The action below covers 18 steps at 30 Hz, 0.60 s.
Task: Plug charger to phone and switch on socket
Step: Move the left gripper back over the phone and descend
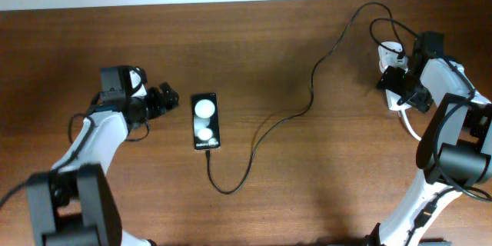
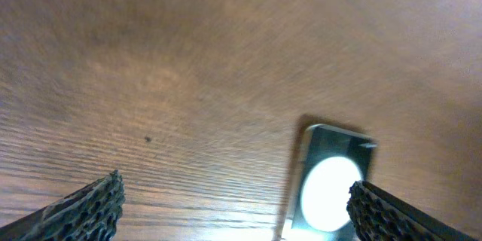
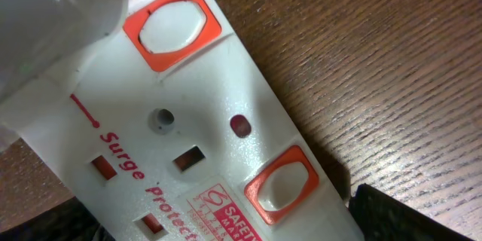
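Observation:
The phone (image 1: 205,121) lies flat at centre left, its screen showing two white spots; it also shows in the left wrist view (image 2: 331,188). The thin black charger cable (image 1: 265,131) runs from the phone's near edge, loops, and goes back right to the socket (image 1: 392,49). Its tip sits at the phone's edge. My left gripper (image 1: 165,100) is open and empty just left of the phone, its fingers (image 2: 233,215) wide apart. My right gripper (image 1: 401,84) hovers low over the white socket strip (image 3: 188,120), open, with red-framed switches (image 3: 280,184) between its fingers (image 3: 226,230).
A thick white cord (image 1: 411,127) leaves the strip toward the front right. A pale bulky plug body (image 3: 53,15) sits blurred at the strip's far end. The wooden table's back edge (image 1: 231,4) meets a white wall.

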{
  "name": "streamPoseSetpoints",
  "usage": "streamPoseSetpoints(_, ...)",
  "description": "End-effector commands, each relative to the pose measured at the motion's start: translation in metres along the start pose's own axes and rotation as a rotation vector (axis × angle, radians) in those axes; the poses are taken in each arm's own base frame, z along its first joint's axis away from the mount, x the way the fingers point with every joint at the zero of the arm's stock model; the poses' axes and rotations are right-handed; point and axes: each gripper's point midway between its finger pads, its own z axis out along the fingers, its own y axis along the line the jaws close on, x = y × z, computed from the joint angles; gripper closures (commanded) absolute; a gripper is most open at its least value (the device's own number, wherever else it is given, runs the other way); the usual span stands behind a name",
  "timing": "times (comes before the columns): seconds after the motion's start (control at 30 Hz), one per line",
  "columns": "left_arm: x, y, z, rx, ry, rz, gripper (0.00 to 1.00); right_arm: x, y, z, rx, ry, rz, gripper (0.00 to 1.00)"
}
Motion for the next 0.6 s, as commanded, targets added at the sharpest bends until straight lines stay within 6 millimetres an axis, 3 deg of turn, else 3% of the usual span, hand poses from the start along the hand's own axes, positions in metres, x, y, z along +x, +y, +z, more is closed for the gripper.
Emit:
streamPoseSetpoints(0.0,-0.023,-0.015,-0.035,0.030,-0.110,0.015,0.01,0.016,-0.003,0.015,0.020,0.054,-0.018,0.01)
streamPoseSetpoints(0.17,-0.033,-0.026,-0.057,0.052,-0.172,0.034,0.01,0.016,-0.003,0.015,0.020,0.054,-0.018,0.01)
streamPoseSetpoints(0.27,-0.044,-0.016,-0.070,-0.026,-0.240,0.038,0.01,0.016,-0.003,0.015,0.020,0.054,-0.018,0.01)
streamPoseSetpoints(0.4,-0.048,-0.019,-0.081,-0.031,-0.271,0.045,0.01,0.016,-0.003,0.015,0.020,0.054,-0.018,0.01)
streamPoseSetpoints(0.57,-0.002,0.018,-0.079,-0.219,-0.103,-0.001,0.01,0.016,-0.003,0.015,0.020,0.054,-0.018,0.01)
